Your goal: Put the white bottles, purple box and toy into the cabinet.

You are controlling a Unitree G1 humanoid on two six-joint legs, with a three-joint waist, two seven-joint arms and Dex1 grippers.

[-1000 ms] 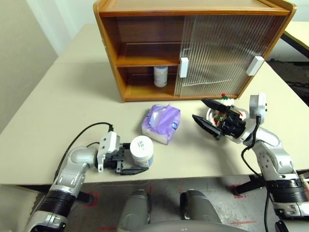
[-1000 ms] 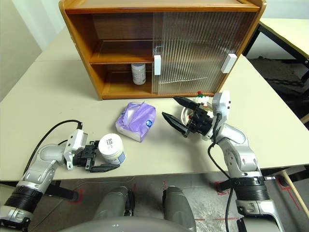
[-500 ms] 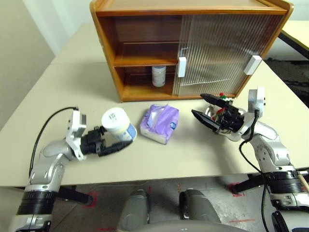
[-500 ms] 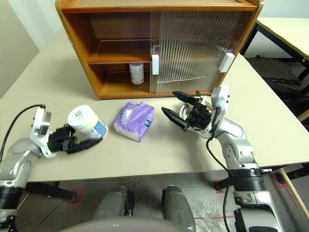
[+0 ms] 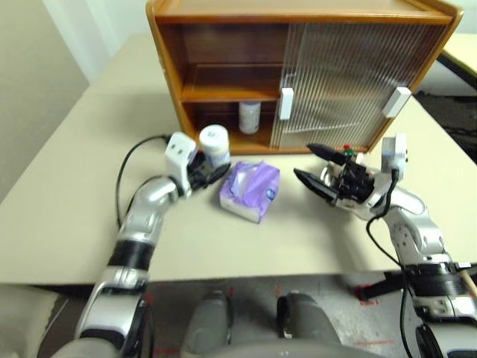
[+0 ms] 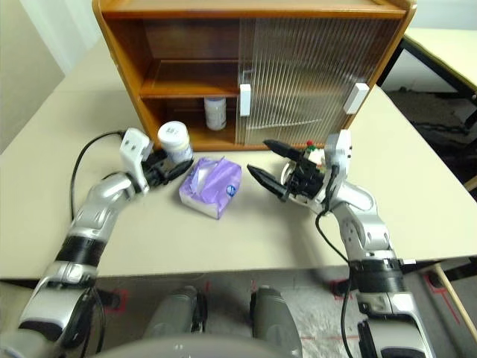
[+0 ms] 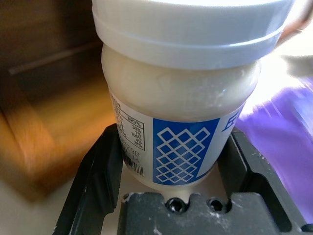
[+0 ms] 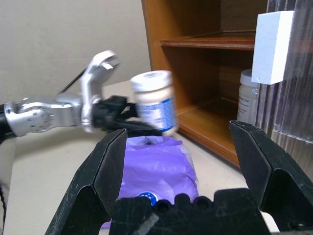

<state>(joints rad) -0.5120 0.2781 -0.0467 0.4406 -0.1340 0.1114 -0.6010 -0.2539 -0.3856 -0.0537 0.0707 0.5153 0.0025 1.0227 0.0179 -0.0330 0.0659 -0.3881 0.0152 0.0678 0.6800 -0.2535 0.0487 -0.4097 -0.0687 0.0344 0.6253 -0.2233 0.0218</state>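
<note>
The left tool [image 5: 211,168] is clamped on a white jar [image 5: 214,142] at the cabinet's [image 5: 223,45] open side; another jar [image 5: 249,116] stands inside. The box [image 5: 250,191] lies at 3 o'clock of it. The right tool [image 5: 314,167] gapes wide, toy [image 5: 344,153] behind.

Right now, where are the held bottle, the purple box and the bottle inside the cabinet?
held bottle [image 5: 215,142], left eye view, its lid.
purple box [image 5: 250,192], left eye view, its top.
bottle inside the cabinet [image 6: 215,113], right eye view, its side.
</note>
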